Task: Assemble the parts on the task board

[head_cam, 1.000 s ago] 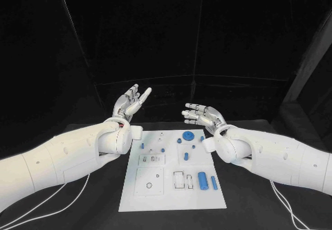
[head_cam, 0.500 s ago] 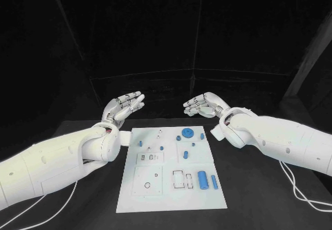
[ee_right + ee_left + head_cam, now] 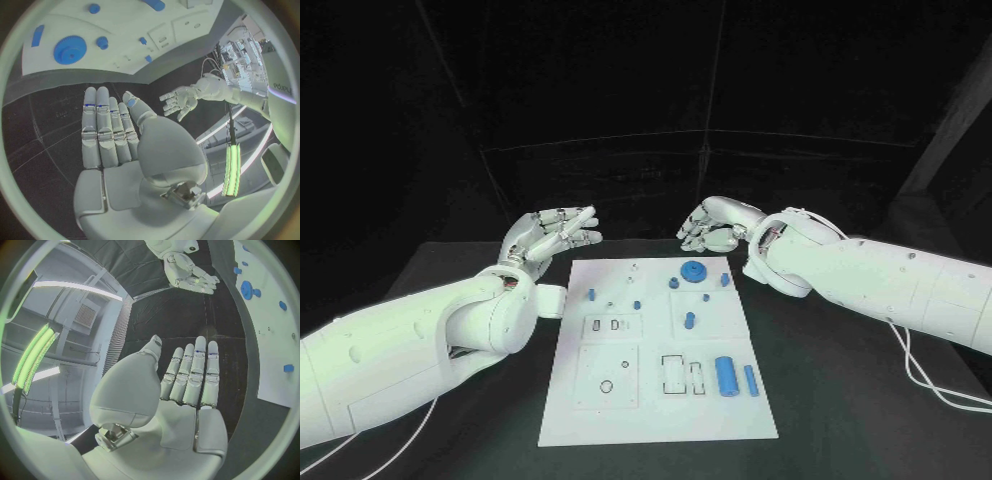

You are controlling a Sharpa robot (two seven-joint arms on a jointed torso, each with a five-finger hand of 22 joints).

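Note:
The white task board [image 3: 625, 400] lies in the middle of the black table. On it are a blue gear disc [image 3: 692, 268], a thick blue cylinder [image 3: 727, 375], a thin blue pin [image 3: 749, 378] and several small blue pieces. My left hand [image 3: 553, 235] hovers beyond the board's far left corner, fingers straight, holding nothing. My right hand [image 3: 714, 225] hovers beyond the far edge near the gear, also holding nothing. In the left wrist view my left hand [image 3: 181, 385] is flat, with the right hand [image 3: 187, 275] opposite. The right wrist view shows my right hand [image 3: 112, 135], the left hand [image 3: 178, 101] and the gear [image 3: 69, 49].
Black table surface [image 3: 848, 400] surrounds the board on every side, with dark curtains behind. White cables [image 3: 935, 385] trail from the arms onto the table at the right and the near left.
The left hand has drawn back toward the board's far left corner. The right hand has moved down and inward, past the far edge. Both still hold nothing.

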